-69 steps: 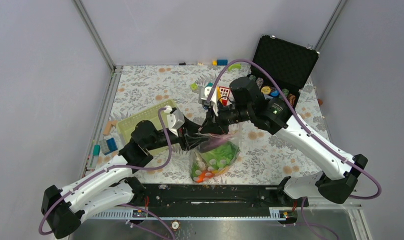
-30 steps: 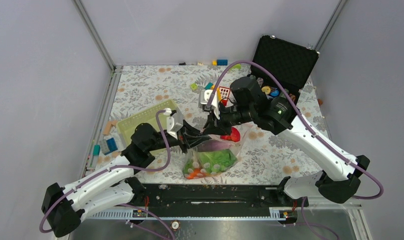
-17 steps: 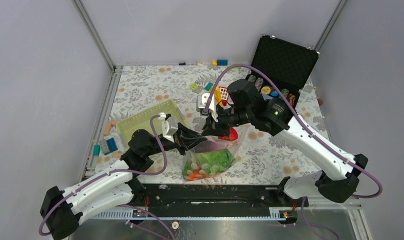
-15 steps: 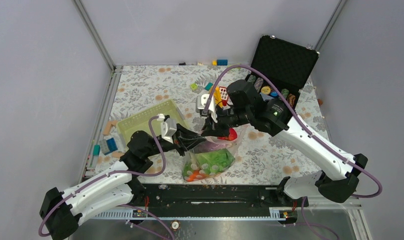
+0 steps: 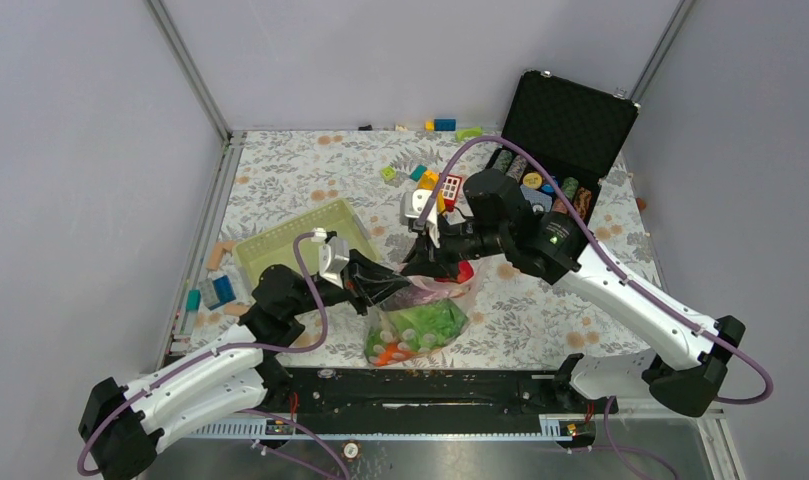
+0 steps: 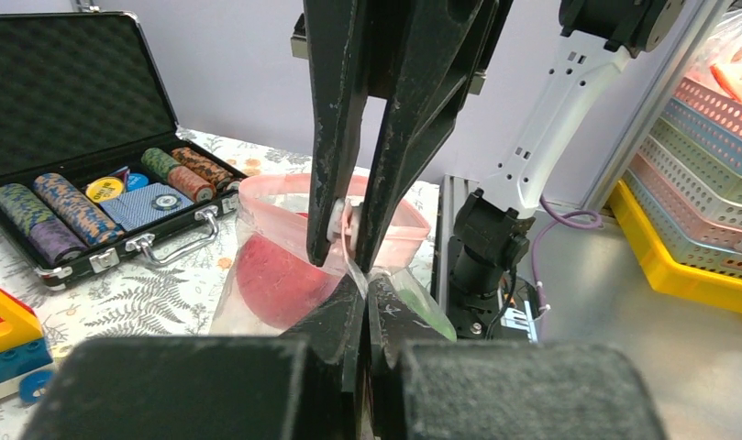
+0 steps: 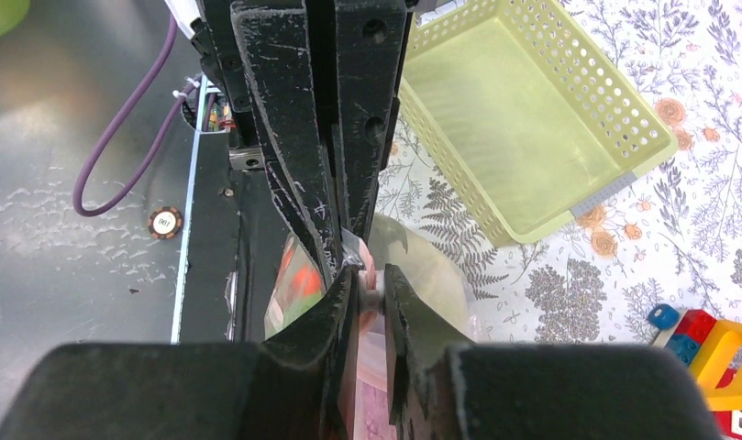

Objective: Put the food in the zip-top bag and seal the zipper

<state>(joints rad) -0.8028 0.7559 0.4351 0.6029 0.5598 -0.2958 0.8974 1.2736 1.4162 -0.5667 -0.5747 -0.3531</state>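
Observation:
The clear zip-top bag [image 5: 417, 325] hangs between my two grippers, with green, orange and white food [image 5: 405, 338] inside. A red round food piece [image 5: 464, 271] sits by its mouth and shows through the plastic in the left wrist view [image 6: 273, 278]. My left gripper [image 5: 398, 292] is shut on the bag's edge just under the pink-red zipper [image 6: 289, 191]. My right gripper [image 5: 418, 268] is shut on the zipper's white slider [image 7: 374, 295], right next to the left fingertips [image 7: 335, 240]. In the left wrist view my left gripper [image 6: 365, 286] sits just below the right fingers [image 6: 335, 165].
A pale green basket [image 5: 285, 247] stands left of the bag and shows in the right wrist view [image 7: 532, 137]. An open black case of poker chips [image 5: 565, 125] is at the back right. Coloured blocks [image 5: 435, 185] lie behind the grippers, and more lie at the left edge [image 5: 215, 285].
The right gripper has kept its hold, and the left gripper has closed on the bag. The bag hangs in about the same place, and the left arm has moved only a little. The red piece now shows at the mouth's right end.

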